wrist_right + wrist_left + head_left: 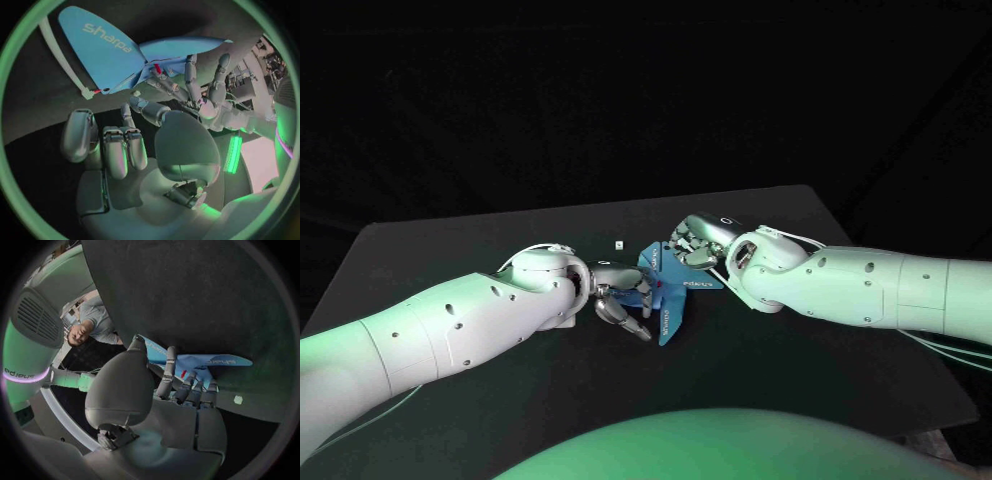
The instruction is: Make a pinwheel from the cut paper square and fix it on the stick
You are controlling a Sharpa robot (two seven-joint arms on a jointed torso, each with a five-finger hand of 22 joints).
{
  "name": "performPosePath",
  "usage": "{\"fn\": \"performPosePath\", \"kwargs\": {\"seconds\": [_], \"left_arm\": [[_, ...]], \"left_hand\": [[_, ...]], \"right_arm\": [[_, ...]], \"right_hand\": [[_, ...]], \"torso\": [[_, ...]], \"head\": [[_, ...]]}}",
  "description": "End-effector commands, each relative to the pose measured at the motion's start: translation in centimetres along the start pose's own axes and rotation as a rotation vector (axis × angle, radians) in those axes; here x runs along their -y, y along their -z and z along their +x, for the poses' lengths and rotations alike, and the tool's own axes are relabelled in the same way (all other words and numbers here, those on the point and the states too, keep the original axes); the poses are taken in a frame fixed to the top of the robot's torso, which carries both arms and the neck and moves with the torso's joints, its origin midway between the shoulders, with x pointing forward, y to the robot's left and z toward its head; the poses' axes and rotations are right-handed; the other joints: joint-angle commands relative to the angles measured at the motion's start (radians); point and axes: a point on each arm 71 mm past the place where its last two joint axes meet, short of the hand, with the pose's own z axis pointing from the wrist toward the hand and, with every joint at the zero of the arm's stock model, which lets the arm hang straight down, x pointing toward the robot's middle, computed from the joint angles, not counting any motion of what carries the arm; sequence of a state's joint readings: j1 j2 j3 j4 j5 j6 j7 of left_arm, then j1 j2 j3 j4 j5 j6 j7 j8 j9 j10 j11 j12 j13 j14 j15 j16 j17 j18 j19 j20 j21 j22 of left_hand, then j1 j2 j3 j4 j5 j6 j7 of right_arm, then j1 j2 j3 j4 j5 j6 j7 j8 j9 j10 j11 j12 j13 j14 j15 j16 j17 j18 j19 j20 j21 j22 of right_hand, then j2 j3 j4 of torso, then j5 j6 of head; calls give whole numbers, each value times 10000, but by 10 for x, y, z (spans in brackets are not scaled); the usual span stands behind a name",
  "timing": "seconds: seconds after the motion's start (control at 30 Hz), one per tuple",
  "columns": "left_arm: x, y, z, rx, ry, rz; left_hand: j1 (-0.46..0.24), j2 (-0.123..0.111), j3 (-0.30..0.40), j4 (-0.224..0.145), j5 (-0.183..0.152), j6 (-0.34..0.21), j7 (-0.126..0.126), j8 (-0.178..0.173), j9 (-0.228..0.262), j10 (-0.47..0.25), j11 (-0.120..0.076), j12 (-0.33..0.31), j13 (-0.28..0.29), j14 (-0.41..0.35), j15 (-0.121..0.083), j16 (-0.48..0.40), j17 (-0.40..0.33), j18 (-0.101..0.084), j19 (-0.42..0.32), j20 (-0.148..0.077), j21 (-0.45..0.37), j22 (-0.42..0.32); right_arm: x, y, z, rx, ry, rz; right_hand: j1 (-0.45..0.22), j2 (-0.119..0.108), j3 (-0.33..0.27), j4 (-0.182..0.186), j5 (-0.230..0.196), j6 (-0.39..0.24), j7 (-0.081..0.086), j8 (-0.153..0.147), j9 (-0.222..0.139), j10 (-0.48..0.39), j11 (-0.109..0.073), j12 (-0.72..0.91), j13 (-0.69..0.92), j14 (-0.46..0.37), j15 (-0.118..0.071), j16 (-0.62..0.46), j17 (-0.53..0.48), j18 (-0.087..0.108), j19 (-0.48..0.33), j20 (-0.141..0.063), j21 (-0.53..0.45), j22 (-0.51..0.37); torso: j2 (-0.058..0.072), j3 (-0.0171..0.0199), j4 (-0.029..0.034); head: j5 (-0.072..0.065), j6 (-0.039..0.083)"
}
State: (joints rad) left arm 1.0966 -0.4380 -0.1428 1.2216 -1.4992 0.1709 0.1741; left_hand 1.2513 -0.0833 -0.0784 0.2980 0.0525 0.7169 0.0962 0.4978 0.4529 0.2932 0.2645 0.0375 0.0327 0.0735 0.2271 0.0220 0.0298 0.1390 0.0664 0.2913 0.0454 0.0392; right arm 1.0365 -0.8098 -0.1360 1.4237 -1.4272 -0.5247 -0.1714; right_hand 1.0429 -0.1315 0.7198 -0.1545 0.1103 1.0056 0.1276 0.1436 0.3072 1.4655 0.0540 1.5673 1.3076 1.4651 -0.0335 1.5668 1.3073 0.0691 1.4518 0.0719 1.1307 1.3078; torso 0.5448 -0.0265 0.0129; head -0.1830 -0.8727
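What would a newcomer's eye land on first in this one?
The blue paper pinwheel, printed with a logo, stands out at mid-table, partly folded between the two hands. The left hand holds it with fingers at the folded centre, where a small red piece shows. The right hand sits close at the paper's far side. A small white item lies on the black table nearby.

**Item Count**

Paper – one, blue.
Stick – one, white.
Small red piece on the paper: one.
Small white piece on the table: one.
Table: one.
Hands: two, the left hand and the right hand.
Arms: two, the left arm and the right arm.
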Motion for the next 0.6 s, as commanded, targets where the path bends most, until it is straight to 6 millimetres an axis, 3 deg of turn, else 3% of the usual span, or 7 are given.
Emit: {"fn": "performPosePath", "kwargs": {"seconds": [0.03,0.27,0.6], "left_arm": [[0,-1,3,-178,125,7],[-1,0,6,-219,188,-8],[-2,-1,10,-309,273,-17]], "left_hand": [[-30,-55,-66,1,-41,81,7,-66,14,-37,18,-56,2,-9,81,-57,-11,-128,19,10,-48,-6],[-32,-42,-59,0,-41,86,11,-80,19,-65,24,-60,-1,-3,88,-56,-9,-135,20,11,-48,-7],[-31,-35,-56,-1,-42,90,13,-88,22,-80,26,-62,-3,10,93,-53,-4,-140,20,12,-48,-7]], "right_arm": [[15,5,-1,-580,-1695,1178],[37,11,-2,-1263,-2599,2434],[47,-1,6,-1894,-3404,3561]], "right_hand": [[-32,-169,-557,137,-107,98,-34,121,207,1053,-103,35,2632,1057,15,40,2635,129,37,4,-59,1440],[-101,-266,-1196,421,-250,47,-89,219,513,1053,-160,35,2632,1057,5,40,2635,115,83,-14,-34,1444],[-297,-291,-1666,820,-413,-183,-61,136,653,1053,-138,35,2632,1057,38,40,2635,96,134,7,32,1465]], "torso": [[-2,-2,1],[-2,7,1],[17,-4,39]], "head": [[4,1],[-14,1],[-56,1]]}}
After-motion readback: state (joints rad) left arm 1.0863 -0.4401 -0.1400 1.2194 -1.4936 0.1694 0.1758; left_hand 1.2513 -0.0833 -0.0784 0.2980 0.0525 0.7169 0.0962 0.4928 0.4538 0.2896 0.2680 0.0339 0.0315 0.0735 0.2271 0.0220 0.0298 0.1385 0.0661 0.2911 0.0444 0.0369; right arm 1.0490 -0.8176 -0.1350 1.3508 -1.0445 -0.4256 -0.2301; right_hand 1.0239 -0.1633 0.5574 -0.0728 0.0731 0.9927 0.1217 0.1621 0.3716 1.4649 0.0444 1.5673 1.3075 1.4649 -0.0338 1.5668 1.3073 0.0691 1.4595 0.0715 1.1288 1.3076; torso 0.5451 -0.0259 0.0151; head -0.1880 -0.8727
